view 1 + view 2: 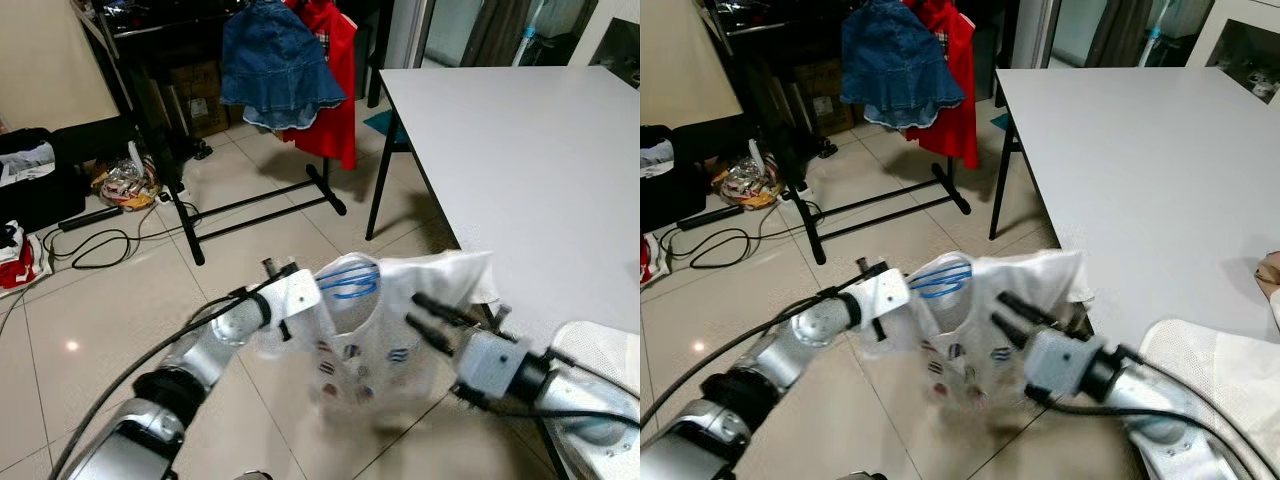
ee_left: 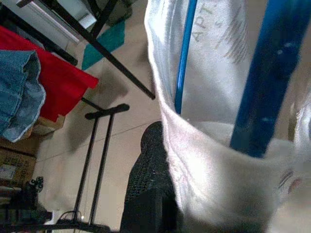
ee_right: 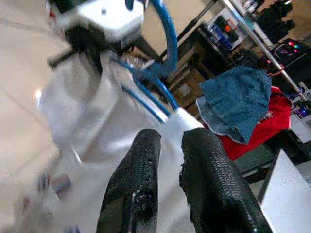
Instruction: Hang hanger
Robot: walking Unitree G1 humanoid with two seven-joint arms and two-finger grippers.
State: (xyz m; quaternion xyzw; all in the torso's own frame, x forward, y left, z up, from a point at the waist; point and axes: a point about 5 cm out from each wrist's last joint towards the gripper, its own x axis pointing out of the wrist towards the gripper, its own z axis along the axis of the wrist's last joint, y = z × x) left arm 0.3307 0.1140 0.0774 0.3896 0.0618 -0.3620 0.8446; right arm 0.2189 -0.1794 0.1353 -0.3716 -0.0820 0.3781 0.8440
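Here, a white shirt (image 1: pixel 385 325) on a blue hanger (image 1: pixel 350 281) is held up over the floor (image 1: pixel 120 310) beside the table (image 1: pixel 530 170), gripped by the left gripper (image 1: pixel 300 300), while the right gripper (image 1: pixel 425 312) is nearly closed on nothing.

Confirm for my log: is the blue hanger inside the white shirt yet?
Yes, inside. The blue hanger shows through the neck of the white shirt, which drapes from it, held up by the left pincer.

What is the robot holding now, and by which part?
The left hand grips the white garment at its collar, beside the blue hanger.
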